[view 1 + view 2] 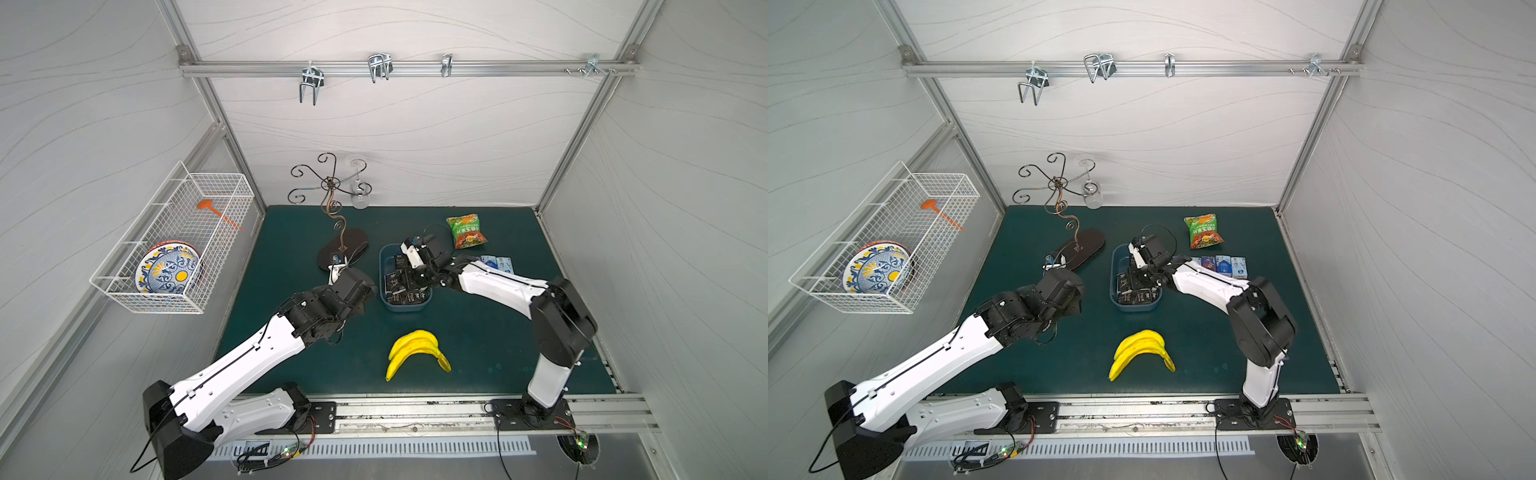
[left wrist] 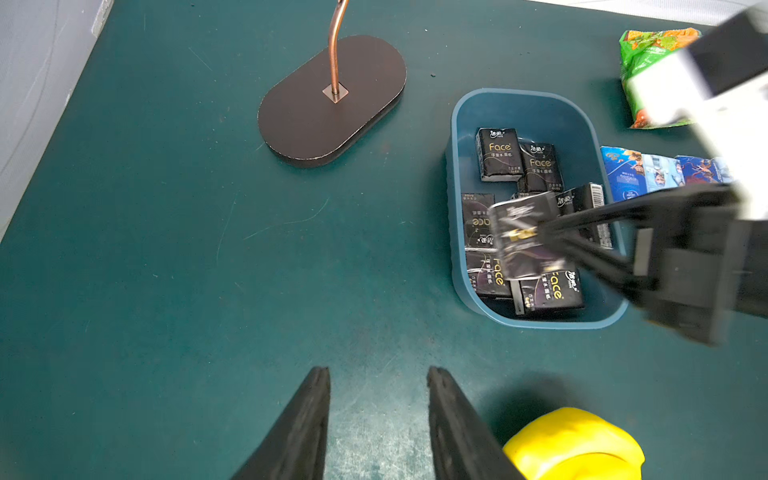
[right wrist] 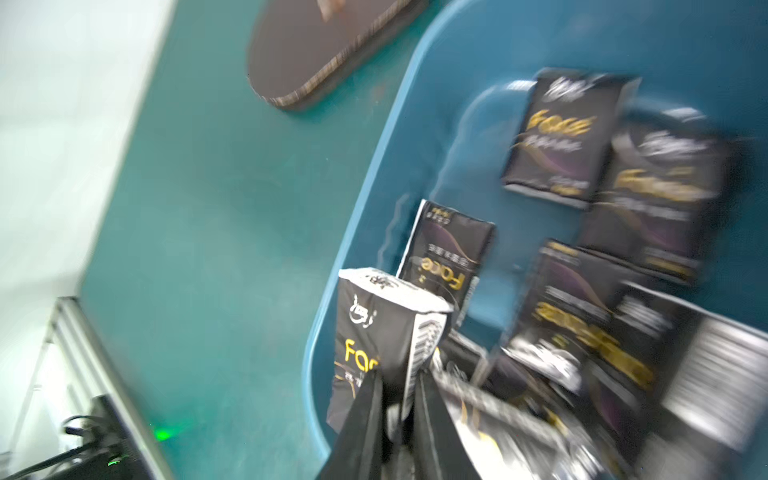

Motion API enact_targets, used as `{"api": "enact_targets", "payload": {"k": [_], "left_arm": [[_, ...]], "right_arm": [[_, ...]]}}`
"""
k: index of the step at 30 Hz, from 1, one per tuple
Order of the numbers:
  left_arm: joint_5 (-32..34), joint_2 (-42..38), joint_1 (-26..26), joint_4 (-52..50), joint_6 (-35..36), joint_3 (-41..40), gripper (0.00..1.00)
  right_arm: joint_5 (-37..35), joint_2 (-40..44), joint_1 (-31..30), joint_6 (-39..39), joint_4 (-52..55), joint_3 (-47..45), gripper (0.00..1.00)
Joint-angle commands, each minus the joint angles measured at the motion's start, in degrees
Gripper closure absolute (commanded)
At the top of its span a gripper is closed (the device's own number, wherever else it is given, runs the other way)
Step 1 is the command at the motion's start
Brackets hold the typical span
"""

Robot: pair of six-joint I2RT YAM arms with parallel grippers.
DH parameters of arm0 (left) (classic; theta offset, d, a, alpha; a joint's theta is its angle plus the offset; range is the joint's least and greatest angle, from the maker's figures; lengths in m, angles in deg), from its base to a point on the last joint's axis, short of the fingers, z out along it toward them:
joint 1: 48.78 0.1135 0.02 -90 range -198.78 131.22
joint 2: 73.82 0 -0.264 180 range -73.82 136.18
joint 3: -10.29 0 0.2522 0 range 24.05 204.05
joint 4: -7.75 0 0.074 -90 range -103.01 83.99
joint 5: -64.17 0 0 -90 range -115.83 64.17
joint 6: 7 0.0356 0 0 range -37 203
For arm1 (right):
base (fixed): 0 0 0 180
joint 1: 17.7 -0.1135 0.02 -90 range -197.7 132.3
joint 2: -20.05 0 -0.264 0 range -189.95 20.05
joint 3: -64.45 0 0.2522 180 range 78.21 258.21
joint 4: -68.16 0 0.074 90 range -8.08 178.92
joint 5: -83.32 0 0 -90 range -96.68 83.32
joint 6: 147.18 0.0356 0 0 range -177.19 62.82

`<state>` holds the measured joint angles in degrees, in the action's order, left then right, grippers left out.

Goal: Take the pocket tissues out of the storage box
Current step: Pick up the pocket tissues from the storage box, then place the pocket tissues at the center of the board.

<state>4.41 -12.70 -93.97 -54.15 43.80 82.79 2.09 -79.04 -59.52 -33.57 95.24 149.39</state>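
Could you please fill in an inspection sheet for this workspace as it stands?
Surface: green mat, no spills seen.
Job's things: box holds several black packs; blue packs lie on the mat beside it.
Clutter: bananas, snack bag, glass stand.
Grippers: right gripper shut on a black pack over the box; left gripper jaws apart, empty.
Cables: loose wires at the front rail.
Surroundings: wire basket holding a plate on the wall; hooks above.

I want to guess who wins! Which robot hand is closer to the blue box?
Right. The right gripper is just above the box, pinching a tissue pack. The left gripper hangs beside the box, over the mat.
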Motion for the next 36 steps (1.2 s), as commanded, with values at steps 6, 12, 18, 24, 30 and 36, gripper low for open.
{"api": "enact_targets", "payload": {"k": [6,12,18,24,30,36], "left_arm": [[0.07,1.60,-0.24,1.82,0.41,2.19,0.57],[-0.66,2.94,-0.25,2.39,0.71,3.61,0.58],[-1.49,3.83,-0.24,2.72,0.79,4.54,0.58],[-0.70,2.94,-0.28,2.00,0.70,3.93,0.58],[-0.01,1.94,-0.27,1.39,0.78,3.67,0.58],[0.26,2.14,-0.27,1.54,0.88,3.62,0.58]], "right_arm": [[4.94,14.42,12.57,2.10,-2.16,-12.05,0.82],[8.95,14.93,20.91,0.67,-3.35,-21.33,0.81],[8.82,7.61,21.52,0.86,-7.85,-23.86,0.80],[8.09,1.84,21.52,2.56,-11.80,-23.19,0.78],[5.04,-2.31,21.61,-0.12,-8.44,-18.66,0.76],[2.71,-2.69,21.72,-1.57,-6.63,-17.22,0.75]]}}
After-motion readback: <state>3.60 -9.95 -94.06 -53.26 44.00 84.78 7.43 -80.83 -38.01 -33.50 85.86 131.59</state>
